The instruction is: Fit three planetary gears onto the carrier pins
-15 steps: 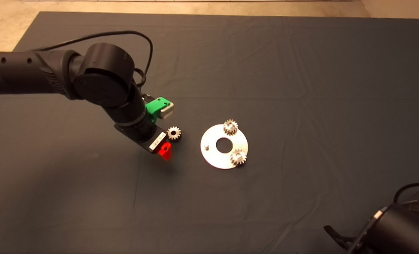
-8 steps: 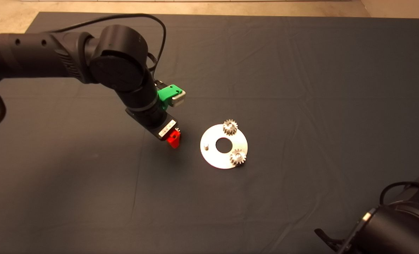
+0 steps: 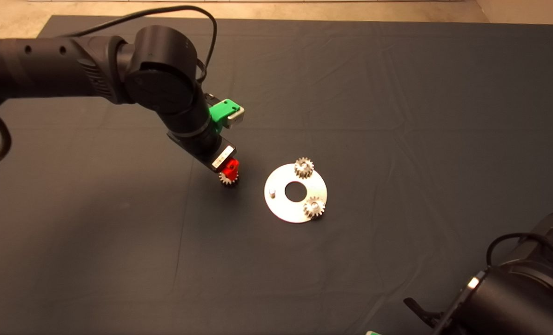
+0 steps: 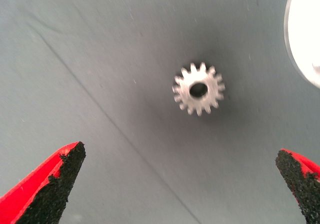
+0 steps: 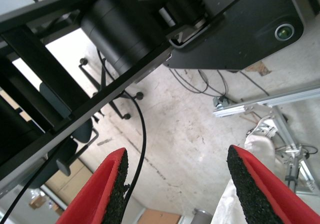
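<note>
A shiny round disc [image 3: 296,206] with a centre hole lies on the dark mat. Two small silvery gears sit on its pins, one at the far side [image 3: 304,167], one at the near right [image 3: 314,207]. The third pin [image 3: 272,191] on the disc's left stands bare. The third gear [image 3: 228,178] lies flat on the mat left of the disc. My left gripper [image 3: 231,170] hovers right above it, open; in the left wrist view the gear [image 4: 198,89] lies between and beyond the wide-apart fingers [image 4: 50,186]. The disc's edge [image 4: 302,29] shows there too.
My right gripper [image 5: 177,184] is parked at the mat's lower right corner, open and empty, its view showing floor, cables and frames. The right arm's body [image 3: 513,298] covers that corner. The mat's far edge [image 3: 257,19] borders bare floor.
My left gripper has moved right and away from me, from beside the loose gear to directly above it. The right arm has shifted slightly left at the corner.
</note>
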You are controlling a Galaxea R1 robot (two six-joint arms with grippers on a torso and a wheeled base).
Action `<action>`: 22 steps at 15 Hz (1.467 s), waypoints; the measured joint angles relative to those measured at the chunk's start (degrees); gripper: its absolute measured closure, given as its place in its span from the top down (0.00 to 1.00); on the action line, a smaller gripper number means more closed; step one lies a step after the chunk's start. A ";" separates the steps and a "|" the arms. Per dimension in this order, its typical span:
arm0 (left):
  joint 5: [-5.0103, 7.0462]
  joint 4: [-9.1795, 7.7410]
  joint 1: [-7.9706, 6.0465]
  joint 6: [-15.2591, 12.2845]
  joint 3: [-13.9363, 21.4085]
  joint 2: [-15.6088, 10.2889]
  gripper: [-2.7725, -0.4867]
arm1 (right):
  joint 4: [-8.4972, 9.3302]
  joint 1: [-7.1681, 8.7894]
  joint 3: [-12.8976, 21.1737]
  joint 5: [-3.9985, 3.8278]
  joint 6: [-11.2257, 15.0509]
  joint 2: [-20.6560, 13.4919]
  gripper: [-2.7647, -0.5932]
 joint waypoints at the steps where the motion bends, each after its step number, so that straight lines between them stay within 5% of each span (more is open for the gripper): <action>1: -0.01 0.74 0.01 -0.44 -0.12 0.23 1.00 | 0.05 0.50 0.00 -0.02 0.00 0.09 0.39; 5: -0.02 2.98 0.21 -1.05 -0.76 1.26 1.00 | 0.24 0.91 -0.09 -0.04 0.00 0.28 0.39; 14: -0.01 4.26 5.37 -1.34 -1.46 1.63 1.00 | 0.68 1.63 -0.15 -0.04 0.01 0.44 0.39; 18: -0.02 7.53 7.14 -1.46 -1.90 1.65 1.00 | 1.13 1.76 -0.15 -0.04 0.04 0.55 0.39; 20: -1.02 7.93 9.14 -1.45 -2.57 1.65 1.00 | 1.44 1.79 -0.15 -0.02 0.17 0.55 0.39; 22: -2.60 8.57 9.41 -1.43 -3.60 1.65 1.00 | 1.55 1.79 -0.15 -0.04 0.17 0.55 0.39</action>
